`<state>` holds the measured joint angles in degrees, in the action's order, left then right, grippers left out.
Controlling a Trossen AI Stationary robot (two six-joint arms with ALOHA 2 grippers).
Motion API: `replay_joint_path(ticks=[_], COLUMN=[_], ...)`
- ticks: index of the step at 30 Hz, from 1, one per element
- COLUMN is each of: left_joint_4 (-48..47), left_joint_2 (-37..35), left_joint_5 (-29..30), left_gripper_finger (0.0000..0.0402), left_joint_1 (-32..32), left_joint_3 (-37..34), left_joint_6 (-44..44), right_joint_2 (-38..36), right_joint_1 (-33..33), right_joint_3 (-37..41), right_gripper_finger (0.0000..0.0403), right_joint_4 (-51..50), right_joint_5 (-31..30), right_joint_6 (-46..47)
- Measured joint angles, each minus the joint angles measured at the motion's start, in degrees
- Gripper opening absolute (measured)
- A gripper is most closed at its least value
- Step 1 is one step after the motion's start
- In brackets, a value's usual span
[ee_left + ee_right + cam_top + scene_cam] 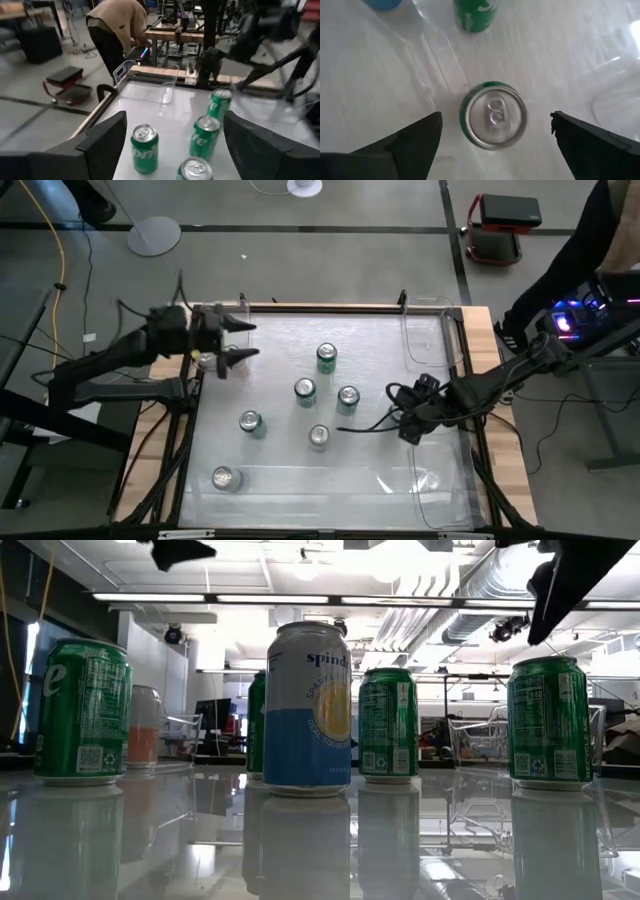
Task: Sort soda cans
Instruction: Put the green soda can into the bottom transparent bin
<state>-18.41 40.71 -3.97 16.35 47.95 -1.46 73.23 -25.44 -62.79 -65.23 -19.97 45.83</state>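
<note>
Hovering above the counter, the right gripper looks straight down with its fingers spread wide on either side of a green can, apparently lined up so that a straight descent would bring the fingers to the can's sides. In the high view this gripper sits right of the cluster of cans, and I judge its target to be the can nearest it, though the wrist view alone does not settle which one. The remaining cans stand upright and apart on the glossy surface: one toward the far side, two in the middle, one nearer, one to the left and one alone by the near left corner. The low view shows that at least one is a blue and white can among green ones, which is probably what the sorting turns on. The left gripper hangs at the far left edge, fingers also spread and holding nothing, near a clear bin; another clear bin waits at the far right corner, presumably to receive one kind.
</note>
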Motion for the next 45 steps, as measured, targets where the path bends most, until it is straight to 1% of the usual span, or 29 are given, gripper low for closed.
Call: replay_joint_path(ticks=[4,8,12,15,20,23,25,28,30,32,34,37,40,42,45], left_joint_4=[7.96,14.29,17.56,19.97,21.75,22.25,22.75,24.93,26.7,29.27,31.25,33.51,34.79,34.97,35.82], left_joint_2=[2.88,6.56,9.71,11.78,15.87,18.87,20.93,24.15,26.25,28.28,30.01,32.08,33.43,33.95,34.56], left_joint_5=[7.88,13.44,19.14,22.93,28.46,33.47,36.02,38.22,39.08,39.3,39.3,39.28,39.49,39.59,39.61], left_gripper_finger=[0.0295,0.0289,0.0287,0.0287,0.0287,0.0287,0.0287,0.0287,0.0287,0.0287,0.0287,0.0287,0.0287,0.0287,0.0287], left_joint_1=[-7.68,-15.16,-21.03,-24.33,-29.6,-32.15,-33.51,-35.02,-35.85,-36.59,-37.26,-38.05,-38.86,-39.47,-39.77], left_joint_3=[-4.14,-4.69,-4.71,-4.71,-4.71,-4.71,-4.73,-4.73,-4.73,-4.73,-4.73,-4.73,-4.74,-4.75,-4.75], left_joint_6=[-2.64,-4.11,-5.9,-5.53,-6.66,-6.43,-5.54,-3.79,-3.23,-3.23,-3.23,-3.22,-3.11,-3.13,-3.16], right_joint_2=[0.0,0.0,0.0,0.0,0.01,0.64,1.62,3.59,4.65,5.01,5.59,4.92,5.11,5.22,4.6], right_joint_1=[1.6,4.38,6.37,7.45,7.97,7.97,7.97,7.99,8.15,8.17,8.12,7.38,4.8,1.99,-3.22], right_joint_3=[2.99,5.92,8.24,9.8,11.83,11.94,11.94,11.66,11.11,9.65,6.03,-2.98,-11.83,-17.13,-23.76], right_gripper_finger=[0.0365,0.0365,0.0365,0.0365,0.0363,0.0349,0.0328,0.0294,0.0291,0.0291,0.0291,0.0291,0.0291,0.0291,0.0291], right_joint_4=[4.22,5.96,9.21,11.79,13.86,14.14,14.24,14.38,13.99,12.81,9.37,0.95,-6.63,-10.14,-11.69], right_joint_5=[0.69,3.29,5.9,8.43,9.39,9.12,9.15,9.34,9.67,9.69,9.52,7.84,7.15,8.97,14.2], right_joint_6=[-1.28,-2.76,-4.64,-5.88,-6.01,-5.87,-5.85,-6.0,-6.68,-7.27,-7.34,-7.52,-6.76,-5.59,-2.23])
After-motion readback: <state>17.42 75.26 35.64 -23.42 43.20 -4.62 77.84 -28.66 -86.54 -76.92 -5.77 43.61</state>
